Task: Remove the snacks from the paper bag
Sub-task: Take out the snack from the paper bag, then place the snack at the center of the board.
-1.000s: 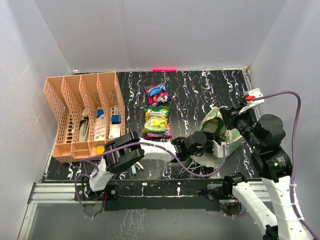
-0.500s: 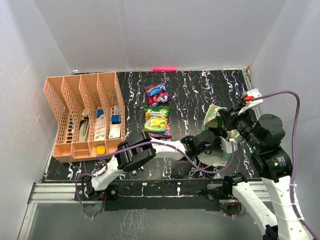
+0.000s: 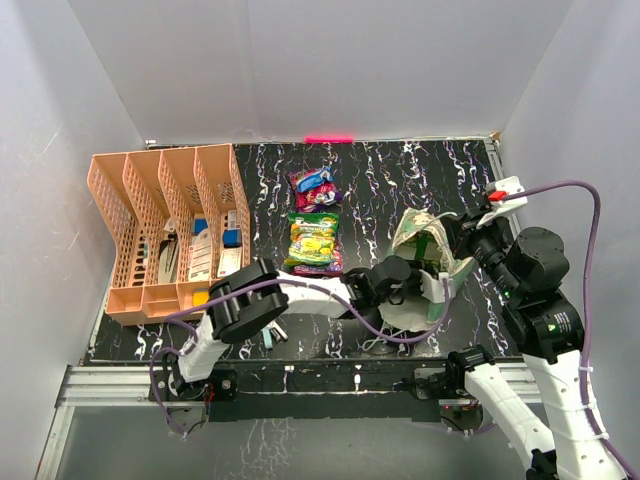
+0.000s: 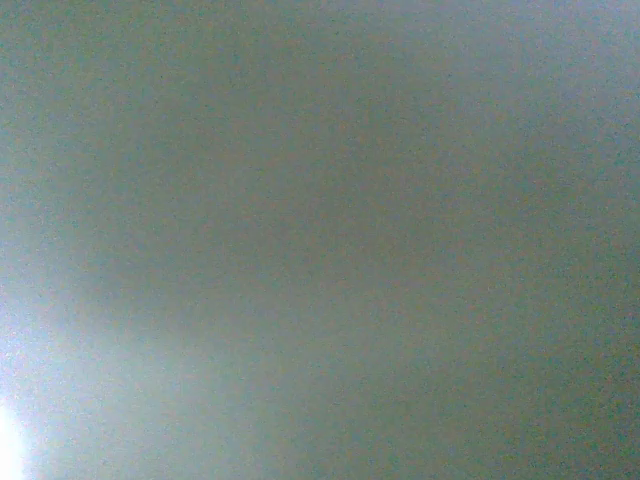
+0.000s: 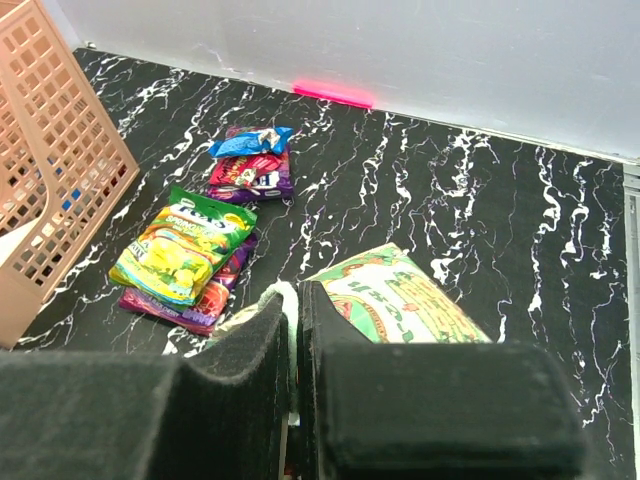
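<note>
The cream paper bag (image 3: 432, 292) with green print lies on its side at the right of the table, mouth to the front. My right gripper (image 3: 452, 243) is shut on its upper rim; the right wrist view shows the paper edge pinched in my gripper (image 5: 298, 305) and the printed side of the bag (image 5: 400, 300). My left gripper (image 3: 392, 281) is at the bag's mouth with its fingers hidden inside; its wrist view is a dim grey blur. Outside the bag lie a purple and blue packet (image 3: 313, 184) and a green and yellow packet (image 3: 314, 238) on top of a purple one (image 3: 322, 268).
The orange slotted tray (image 3: 165, 225) stands at the left, with small items in it, and shows in the right wrist view (image 5: 45, 200). A pink tape mark (image 3: 330, 138) is on the back edge. A small teal item (image 3: 272, 336) lies near the front edge.
My left gripper pushed right, deeper into the bag, then drew back left a little. The bag's mouth has shifted and stands wider. The right gripper keeps its hold.
</note>
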Controlling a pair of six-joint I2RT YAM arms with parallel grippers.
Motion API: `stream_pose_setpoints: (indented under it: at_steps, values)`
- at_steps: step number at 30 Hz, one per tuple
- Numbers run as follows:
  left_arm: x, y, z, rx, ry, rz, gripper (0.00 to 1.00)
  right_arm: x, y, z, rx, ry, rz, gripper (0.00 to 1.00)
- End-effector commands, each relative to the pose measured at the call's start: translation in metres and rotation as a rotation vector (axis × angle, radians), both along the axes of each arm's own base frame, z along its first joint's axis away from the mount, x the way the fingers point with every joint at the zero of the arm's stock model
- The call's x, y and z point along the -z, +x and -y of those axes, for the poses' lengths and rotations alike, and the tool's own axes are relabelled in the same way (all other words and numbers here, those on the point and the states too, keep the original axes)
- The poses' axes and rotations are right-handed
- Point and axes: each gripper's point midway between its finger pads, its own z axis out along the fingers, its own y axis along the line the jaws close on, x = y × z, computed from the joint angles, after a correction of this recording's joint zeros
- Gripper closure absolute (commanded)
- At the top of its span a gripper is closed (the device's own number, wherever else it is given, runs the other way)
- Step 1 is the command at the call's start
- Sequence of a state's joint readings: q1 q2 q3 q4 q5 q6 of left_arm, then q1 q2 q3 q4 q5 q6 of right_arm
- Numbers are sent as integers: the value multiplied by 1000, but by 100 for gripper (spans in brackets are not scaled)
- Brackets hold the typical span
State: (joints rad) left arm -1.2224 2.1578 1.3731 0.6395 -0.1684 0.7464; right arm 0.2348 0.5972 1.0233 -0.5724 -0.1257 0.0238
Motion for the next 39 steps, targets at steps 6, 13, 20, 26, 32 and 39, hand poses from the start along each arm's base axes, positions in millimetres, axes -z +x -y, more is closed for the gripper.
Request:
stream_pose_setpoints:
  at_steps: [6, 13, 20, 26, 32, 39]
  values:
    - [-101, -60, -29, 111, -153, -52, 100, -25, 7, 9, 55, 9, 111, 93]
    - [-149, -121, -60, 300, -213, -226, 100, -27, 7, 21, 123, 13, 121, 93]
    - [-232, -161, -126, 358, -358, -380, 100, -28, 6, 26, 155, 23, 128, 93]
    - [-283, -138, -195, 112, -404, -366, 100, -31, 3, 32, 180, 19, 137, 93]
    - [-260, -75, -258, -277, -277, -183, 100, -46, -2, 46, 243, 2, 176, 93]
    - [-216, 25, -290, -394, -189, 2, 100, -66, -7, 57, 300, 11, 217, 93]
